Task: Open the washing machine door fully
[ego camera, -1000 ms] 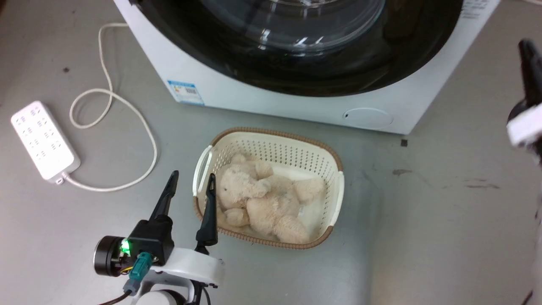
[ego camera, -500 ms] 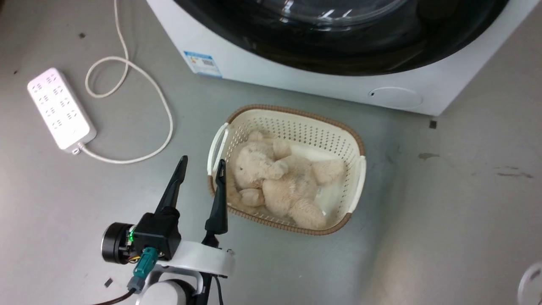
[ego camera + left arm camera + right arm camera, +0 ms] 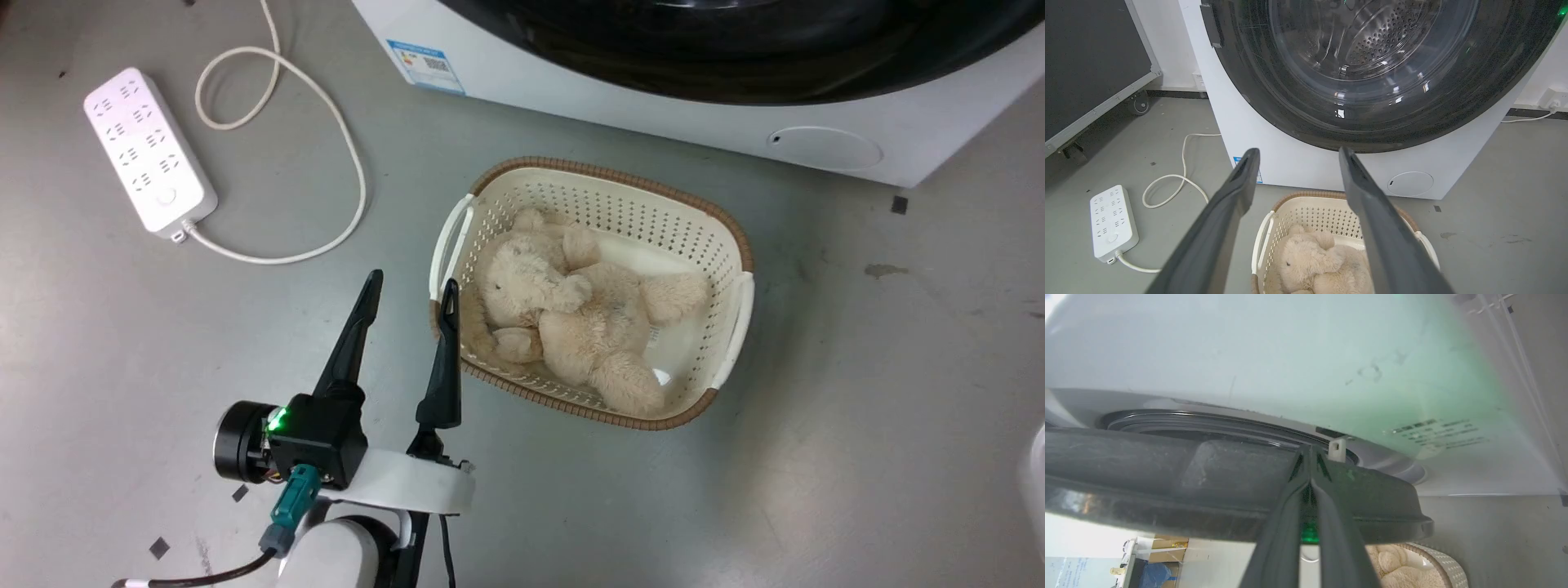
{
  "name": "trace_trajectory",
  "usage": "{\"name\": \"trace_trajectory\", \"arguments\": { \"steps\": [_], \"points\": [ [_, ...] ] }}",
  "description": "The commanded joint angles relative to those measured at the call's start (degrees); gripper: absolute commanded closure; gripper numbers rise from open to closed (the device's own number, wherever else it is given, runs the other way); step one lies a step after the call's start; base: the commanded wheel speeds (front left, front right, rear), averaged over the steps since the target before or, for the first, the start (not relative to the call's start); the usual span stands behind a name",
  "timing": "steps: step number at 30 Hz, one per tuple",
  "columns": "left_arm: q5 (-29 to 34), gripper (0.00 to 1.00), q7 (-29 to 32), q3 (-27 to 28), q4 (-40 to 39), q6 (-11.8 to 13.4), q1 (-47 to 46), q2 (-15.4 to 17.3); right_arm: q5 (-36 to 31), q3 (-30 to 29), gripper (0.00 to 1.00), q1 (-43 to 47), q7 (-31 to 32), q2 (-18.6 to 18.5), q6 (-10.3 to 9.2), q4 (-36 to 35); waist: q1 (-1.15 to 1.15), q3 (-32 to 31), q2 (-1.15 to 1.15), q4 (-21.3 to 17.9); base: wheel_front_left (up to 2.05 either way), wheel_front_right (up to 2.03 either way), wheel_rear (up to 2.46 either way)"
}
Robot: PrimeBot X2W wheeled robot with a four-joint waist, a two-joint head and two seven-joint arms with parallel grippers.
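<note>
The washing machine door (image 3: 1372,94) is a big glossy black ring around a clear glass bowl, set in the white machine (image 3: 1257,143). Its lower rim (image 3: 735,69) crosses the top of the head view. In the right wrist view the door's dark rim (image 3: 1167,473) stands a little off the white front. My right gripper (image 3: 1310,451) is shut with its tips against that rim, beside a pale latch hook (image 3: 1336,448). My left gripper (image 3: 412,286) hangs open and holds nothing, left of the basket; its fingers (image 3: 1298,151) point toward the door's lower part.
A cream basket (image 3: 604,175) holding a beige plush bear (image 3: 571,310) sits on the grey floor before the machine. A white power strip (image 3: 147,151) with a looped cord (image 3: 326,122) lies to the left. A small round white flap (image 3: 824,149) is low on the machine's front.
The head camera has moved, so the machine, basket and power strip now sit higher and further right in the picture. The right gripper has left the head view's right edge. The left gripper stays open.
</note>
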Motion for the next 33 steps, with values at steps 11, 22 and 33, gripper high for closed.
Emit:
{"name": "trace_trajectory", "arguments": {
  "steps": [11, 22, 33],
  "points": [
    [-1.44, 0.00, -1.85, -1.84, -0.31, 1.39, -2.39, 0.05, -0.45, -9.05, 1.00, -4.64, 13.91, 1.99, -0.02, -2.71, -0.01, 1.56, 0.00, 1.90, 0.00, 0.00, 0.00],
    [-0.94, 0.00, -3.02, -1.15, 1.12, 0.73, -1.14, 0.05, 7.59, -10.05, 1.00, 4.69, 22.14, 2.08, -0.02, -0.57, -0.01, -4.81, 0.00, 1.03, 0.00, 0.00, 0.00],
    [0.10, 0.00, -3.02, 1.37, 2.86, -1.11, 3.12, 0.05, 19.06, 0.55, 1.00, 19.73, 19.85, 2.09, -0.02, 4.65, -0.01, -13.77, 0.00, -1.00, 0.00, 0.00, 0.00]
  ]
}}
